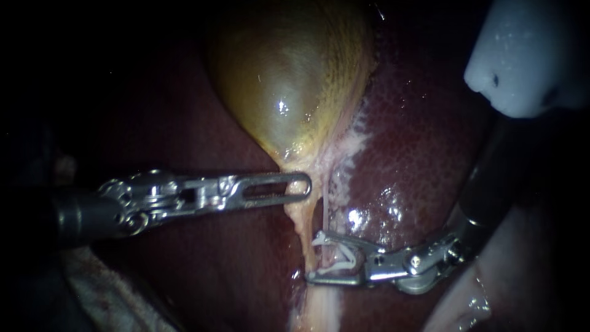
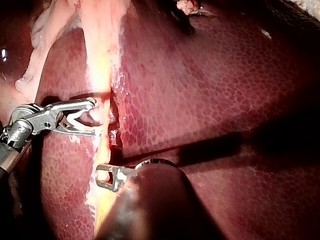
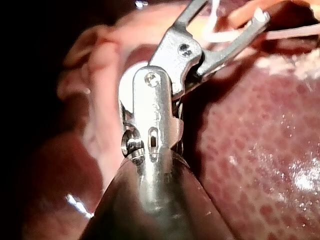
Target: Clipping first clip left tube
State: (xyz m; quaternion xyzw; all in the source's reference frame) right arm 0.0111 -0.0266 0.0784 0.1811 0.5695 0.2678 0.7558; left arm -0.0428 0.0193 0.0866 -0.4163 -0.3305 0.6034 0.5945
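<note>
At nine o'clock in the endoscope view, my left instrument (image 1: 304,186) comes in level, its tip resting against the pale neck where the gallbladder (image 1: 289,80) narrows. I see its end effector flat-on, so I cannot tell whether it is open or closed, or whether it holds any tissue.

From twelve o'clock the gallbladder hangs down toward the centre and tapers into the left tube (image 1: 301,224), a yellowish cord running toward six o'clock over the dark liver (image 1: 418,141). A thinner pink strand (image 1: 324,212) runs just beside it on the three o'clock side.

Toward five o'clock from the centre, the right instrument (image 1: 312,257) reaches in from four o'clock. Its end effector stands wide apart and carries a white clip (image 1: 347,258), also spread open, with both jaws touching it. The mouth faces nine o'clock and meets the left tube. The tips only reach its near edge and do not yet straddle it.

At two o'clock a white rounded lump (image 1: 528,55) sits apart from the work.

By my reading the step is about halfway. The clip is loaded and brought to the tube, but it is not squeezed shut, and no closed clip shows on either strand. What is left is seating the tube deep in the mouth, closing, then letting go and backing out.
</note>
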